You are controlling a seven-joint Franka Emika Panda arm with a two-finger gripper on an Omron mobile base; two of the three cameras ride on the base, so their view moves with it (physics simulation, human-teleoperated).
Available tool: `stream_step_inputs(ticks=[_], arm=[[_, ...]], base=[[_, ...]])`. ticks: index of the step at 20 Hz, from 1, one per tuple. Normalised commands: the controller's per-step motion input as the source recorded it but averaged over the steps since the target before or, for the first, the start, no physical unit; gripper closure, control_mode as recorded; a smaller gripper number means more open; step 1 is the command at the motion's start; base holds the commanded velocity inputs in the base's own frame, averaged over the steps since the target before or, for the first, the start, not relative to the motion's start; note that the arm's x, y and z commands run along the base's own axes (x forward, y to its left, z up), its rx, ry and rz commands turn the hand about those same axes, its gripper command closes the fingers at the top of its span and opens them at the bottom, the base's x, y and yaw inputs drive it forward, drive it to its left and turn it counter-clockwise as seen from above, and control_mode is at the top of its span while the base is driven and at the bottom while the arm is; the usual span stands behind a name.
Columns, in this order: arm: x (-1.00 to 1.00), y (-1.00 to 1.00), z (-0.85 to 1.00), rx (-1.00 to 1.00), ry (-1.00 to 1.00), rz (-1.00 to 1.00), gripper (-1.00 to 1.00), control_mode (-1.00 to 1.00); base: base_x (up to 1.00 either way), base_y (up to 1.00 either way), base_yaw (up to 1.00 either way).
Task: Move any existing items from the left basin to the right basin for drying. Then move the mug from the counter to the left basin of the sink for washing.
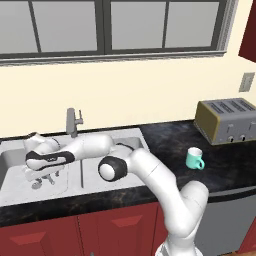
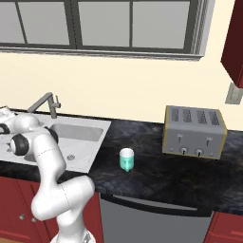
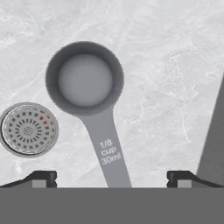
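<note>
In my hand view, the round drain (image 3: 29, 129) sits at left on the left basin (image 3: 166, 65) floor. The grey measuring scoop (image 3: 89, 96) lies centre, handle between my gripper (image 3: 111, 177) fingers, spread wide, holding nothing. In my left base view, the teal mug (image 1: 194, 158) stands right on the black counter (image 1: 170, 137).

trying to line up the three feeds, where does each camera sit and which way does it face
Left base view: behind the arm on its left, looking forward and down at the sink, mug and toaster; the arm rises lower right and reaches into the left basin.
Right base view: behind on the right, facing the same counter; the arm rises lower left.
Hand view: on the hand, looking straight down at the measuring scoop and drain; the open tool shows its two tips.
Both base views share the mug, toaster, sink and tap.
</note>
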Motion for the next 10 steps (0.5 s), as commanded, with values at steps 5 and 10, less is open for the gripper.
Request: stream_step_inputs(ticks=[5,10], arm=[[0.04,0.00,-0.10,0.00,0.00,0.00,-1.00,-1.00],[0.04,0.00,-0.11,0.00,0.01,0.00,-1.00,-1.00]], base=[[0.00,0.00,0.00],[0.00,0.00,0.00]])
